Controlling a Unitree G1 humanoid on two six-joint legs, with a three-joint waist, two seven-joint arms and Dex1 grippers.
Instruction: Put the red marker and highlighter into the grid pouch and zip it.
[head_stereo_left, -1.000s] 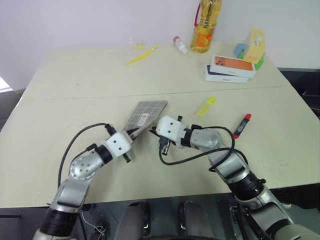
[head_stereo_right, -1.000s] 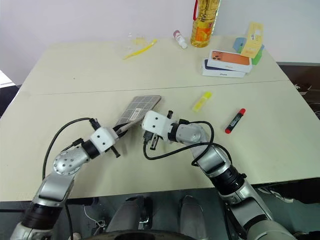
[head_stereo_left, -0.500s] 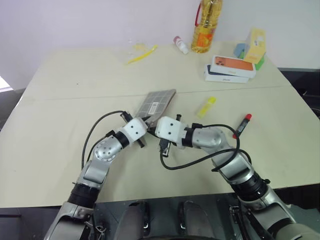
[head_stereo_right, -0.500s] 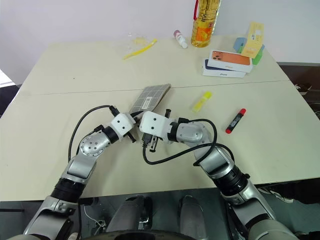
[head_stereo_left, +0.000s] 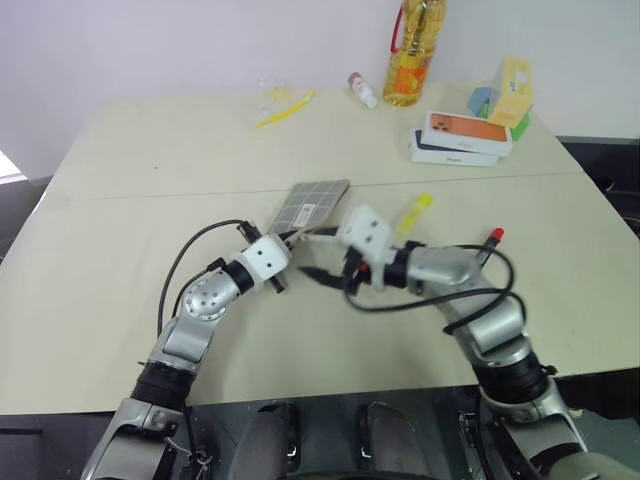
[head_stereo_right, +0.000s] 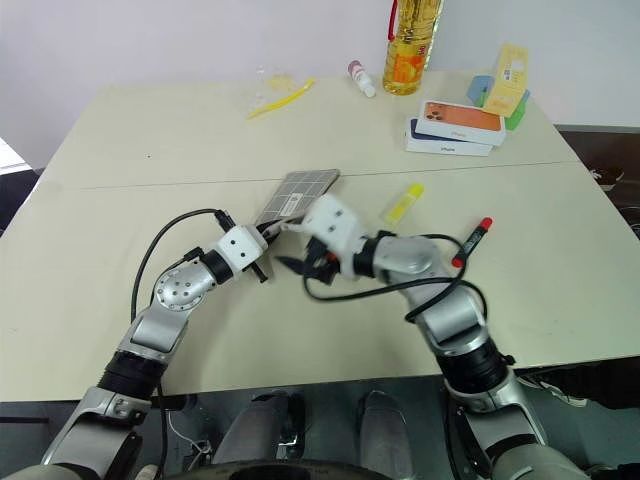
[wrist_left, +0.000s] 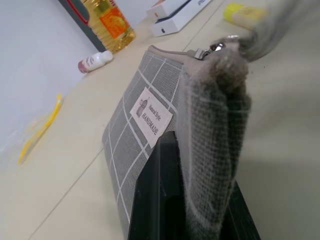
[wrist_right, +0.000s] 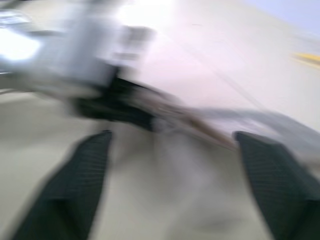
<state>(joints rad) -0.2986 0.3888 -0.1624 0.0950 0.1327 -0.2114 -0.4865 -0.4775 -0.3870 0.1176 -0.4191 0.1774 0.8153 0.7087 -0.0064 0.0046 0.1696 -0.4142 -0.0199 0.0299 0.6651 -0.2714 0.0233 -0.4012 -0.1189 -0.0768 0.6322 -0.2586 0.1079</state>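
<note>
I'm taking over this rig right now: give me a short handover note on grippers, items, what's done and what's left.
Left gripper: shut on the pouch's near end, holding it up off the table.
Right gripper: open, holding nothing, close beside the pouch's near end.
Highlighter and red marker lie on the table to the right, untouched.
Done: pouch picked up.
Left: load both pens, then zip it.
</note>
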